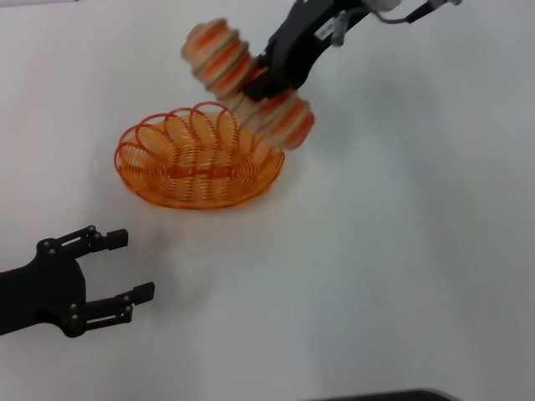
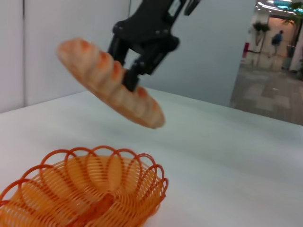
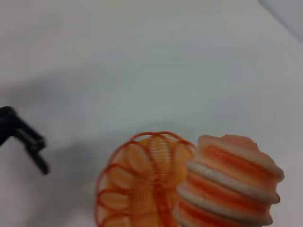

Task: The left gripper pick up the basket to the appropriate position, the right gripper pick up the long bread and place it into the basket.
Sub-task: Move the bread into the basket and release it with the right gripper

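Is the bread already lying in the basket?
No, the long bread hangs in the air, clamped by the right gripper, above the empty basket.

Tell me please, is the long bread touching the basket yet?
Apart. The left wrist view shows the long bread held aloft by the right gripper, with bare wall and table between it and the basket.

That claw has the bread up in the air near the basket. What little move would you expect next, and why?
Probably the right gripper should carry the bread a little toward the middle of the basket and lower it. The loaf hangs tilted in the air over the basket's far rim, not yet inside, and the basket is empty. The left gripper sits open on the near side, away from the basket.
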